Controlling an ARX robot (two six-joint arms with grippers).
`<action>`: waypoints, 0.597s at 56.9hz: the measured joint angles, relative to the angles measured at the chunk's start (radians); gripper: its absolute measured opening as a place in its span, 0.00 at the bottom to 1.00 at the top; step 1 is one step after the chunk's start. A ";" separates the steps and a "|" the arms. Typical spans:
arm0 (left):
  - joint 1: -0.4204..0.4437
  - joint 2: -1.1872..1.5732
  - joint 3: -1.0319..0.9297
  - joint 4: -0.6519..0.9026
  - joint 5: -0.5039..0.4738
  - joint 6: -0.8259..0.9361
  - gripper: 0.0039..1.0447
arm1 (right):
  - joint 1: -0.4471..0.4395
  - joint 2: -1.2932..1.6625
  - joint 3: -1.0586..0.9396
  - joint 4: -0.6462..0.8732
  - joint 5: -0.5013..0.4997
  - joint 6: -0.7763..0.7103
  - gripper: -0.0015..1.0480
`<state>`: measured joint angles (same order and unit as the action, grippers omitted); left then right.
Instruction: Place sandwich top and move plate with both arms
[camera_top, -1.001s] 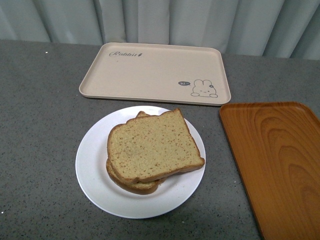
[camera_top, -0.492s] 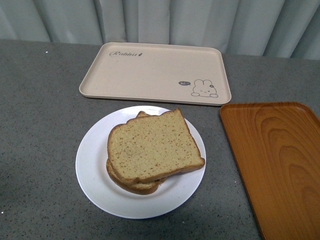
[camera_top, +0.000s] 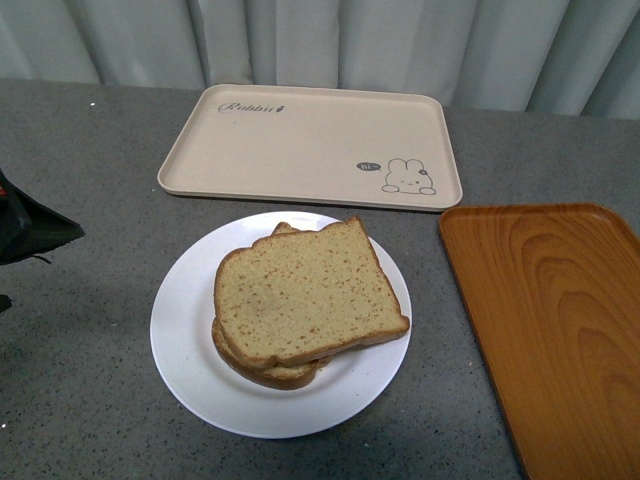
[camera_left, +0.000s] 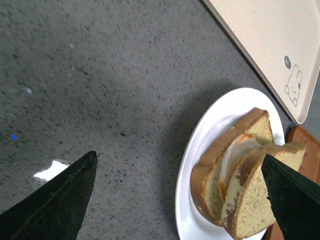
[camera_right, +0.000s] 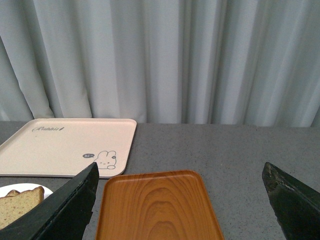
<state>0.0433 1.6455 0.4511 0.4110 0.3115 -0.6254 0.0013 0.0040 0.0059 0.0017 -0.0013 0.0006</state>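
The sandwich top (camera_top: 305, 290), a squarish tan slice with brown crust, lies flat on a stack on the white plate (camera_top: 185, 330) in the middle of the grey table. In the left wrist view the sandwich top (camera_left: 250, 200) covers a white and orange filling (camera_left: 234, 152) over a lower slice. My left gripper (camera_top: 30, 232) shows at the left edge of the front view, apart from the plate. It (camera_left: 178, 157) is open, with the plate's rim (camera_left: 200, 145) between its fingers at a distance. My right gripper (camera_right: 180, 165) is open and holds nothing, above the table's right side.
A beige rabbit-print tray (camera_top: 310, 145) lies behind the plate. An orange wood-grain tray (camera_top: 550, 320) lies to the plate's right, and it (camera_right: 155, 205) is below my right gripper. Grey curtains (camera_right: 165, 55) close off the far edge of the table.
My left gripper has come into the front view at the left edge. The plate and the sandwich have not moved.
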 joint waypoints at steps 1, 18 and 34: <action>-0.003 0.003 0.002 -0.002 0.005 -0.006 0.94 | 0.000 0.000 0.000 0.000 0.000 0.000 0.91; -0.042 0.122 0.029 -0.055 0.031 -0.061 0.94 | 0.000 0.000 0.000 0.000 0.000 0.000 0.91; -0.078 0.208 0.068 -0.038 0.049 -0.084 0.94 | 0.000 0.000 0.000 0.000 0.000 0.000 0.91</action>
<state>-0.0349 1.8530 0.5194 0.3733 0.3603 -0.7094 0.0013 0.0040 0.0059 0.0017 -0.0013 0.0006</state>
